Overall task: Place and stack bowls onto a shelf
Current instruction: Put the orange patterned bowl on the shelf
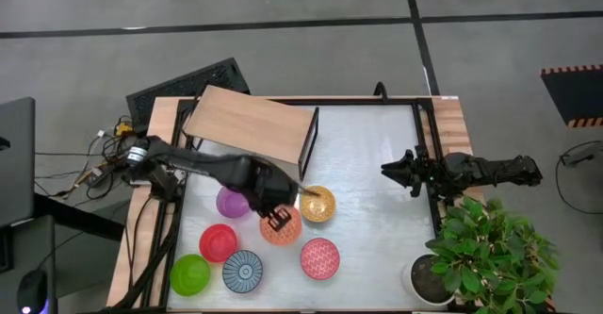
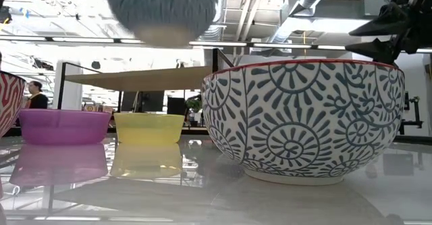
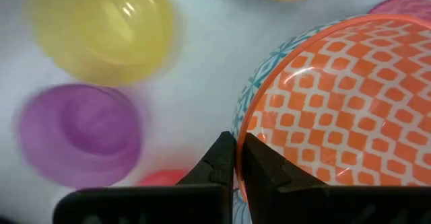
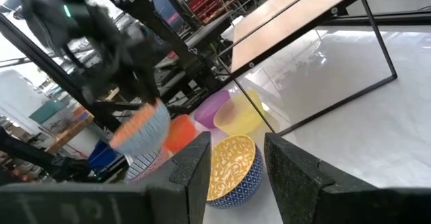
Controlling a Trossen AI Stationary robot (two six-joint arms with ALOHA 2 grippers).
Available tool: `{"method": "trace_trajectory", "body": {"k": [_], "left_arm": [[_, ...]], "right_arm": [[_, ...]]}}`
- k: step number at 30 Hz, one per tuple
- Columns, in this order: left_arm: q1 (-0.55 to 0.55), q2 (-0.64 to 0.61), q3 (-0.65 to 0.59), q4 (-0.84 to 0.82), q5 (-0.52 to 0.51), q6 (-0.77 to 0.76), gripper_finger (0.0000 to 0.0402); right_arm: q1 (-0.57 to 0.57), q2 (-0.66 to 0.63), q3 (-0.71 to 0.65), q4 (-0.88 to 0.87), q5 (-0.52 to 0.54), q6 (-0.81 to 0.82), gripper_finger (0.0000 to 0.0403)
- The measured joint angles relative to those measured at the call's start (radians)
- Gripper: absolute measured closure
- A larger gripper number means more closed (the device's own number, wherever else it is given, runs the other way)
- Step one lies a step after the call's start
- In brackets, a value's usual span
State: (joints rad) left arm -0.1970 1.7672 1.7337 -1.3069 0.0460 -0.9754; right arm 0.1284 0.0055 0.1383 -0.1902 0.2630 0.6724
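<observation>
Silvery tabletop [image 1: 377,191], shelf [image 1: 250,121] bare, left gripper [image 1: 277,222] clenched on rim of orange patterned bowl [image 1: 283,227].

Pick step in hand, judged: orange patterned bowl pinched at rim and apparently raised off the tabletop in the right wrist view, roughly table centre, at 5 o'clock from shelf. Left arm stretched diagonally from the table's 9 o'clock edge, wrist turned down over the bowl cluster. Purple bowl [image 1: 232,202] at 9 o'clock of the grip, gold-orange bowl [image 1: 317,204] at 2 o'clock. Right gripper [image 1: 403,171] parked at 3 o'clock edge, fingers parted, nothing between. Next, judged: lift clear of neighbours, carry toward 11 o'clock, set level on board.
</observation>
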Motion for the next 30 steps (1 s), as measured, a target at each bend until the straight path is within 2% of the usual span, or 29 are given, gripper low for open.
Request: {"method": "trace_trajectory", "body": {"k": [6,10,22,30], "left_arm": [[0.138,-0.002,0.257,-0.266,-0.034,0.138,0.0401],[0.277,-0.024,0.337,-0.257,-0.106,0.168,0.0401],[0.701,-0.037,0.36,-0.264,-0.26,0.439,0.0401],[0.98,-0.032,0.36,-0.265,-0.203,0.551,0.0401]], "right_arm": [[0.0,0.0,0.0,-0.022,0.0,0.0,0.0239],[0.0,0.0,0.0,-0.039,0.0,0.0,0.0239],[0.0,0.0,0.0,-0.037,0.002,0.009,0.0239],[0.0,0.0,0.0,-0.038,0.033,0.008,0.0239]]}}
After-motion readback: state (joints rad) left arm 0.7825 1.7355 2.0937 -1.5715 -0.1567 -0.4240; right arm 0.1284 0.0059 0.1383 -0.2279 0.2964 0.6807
